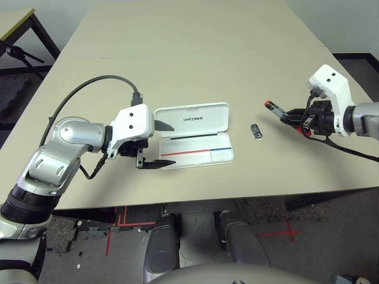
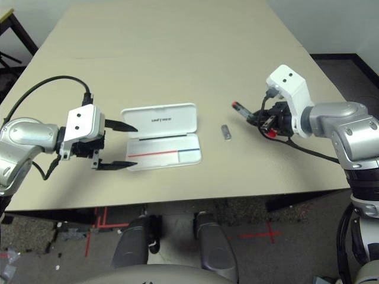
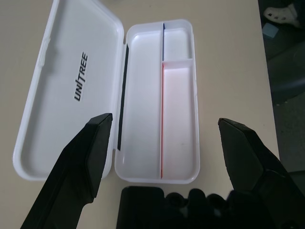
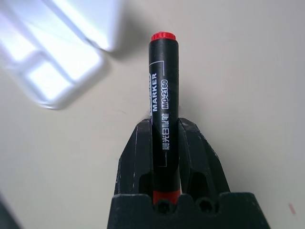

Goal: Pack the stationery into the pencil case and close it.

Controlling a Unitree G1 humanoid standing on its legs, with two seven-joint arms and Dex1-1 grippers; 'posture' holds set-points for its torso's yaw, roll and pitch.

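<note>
Nearest me, past the edge of the work surface [image 1: 195,190], I have red lines [image 1: 133,223] on the floor. My left wrist view also catches a pale shoe [image 3: 281,15] down there, beyond the edge.

Coming onto the surface, my left tool [image 1: 174,145] is at the left end of the pencil case. It is wide open, its two black fingers spread apart, one toward the tray side and the other toward the lid. Neither finger is touching the plastic.

The white pencil case lies open and flat, with its tray [image 1: 195,151] on my side and its lid [image 1: 192,118] hinged back on the far side. Inside the tray, a red line [image 3: 162,119] and a blue line [image 3: 163,40] run along the divider. The red one edges the longer of the two near compartments and the blue one edges the short compartment at the right. A long compartment sits behind them, with a dark strip by the hinge. Black UNITREE lettering shows on the lid.

To the right of the case, apart from it, a small grey-silver piece [image 1: 256,131] lies on the surface.

Further right, my right tool [image 4: 165,121] is closed around the marker [image 4: 164,86], black with red at its end. It points left and away from me; I can't tell how high it is held.
</note>
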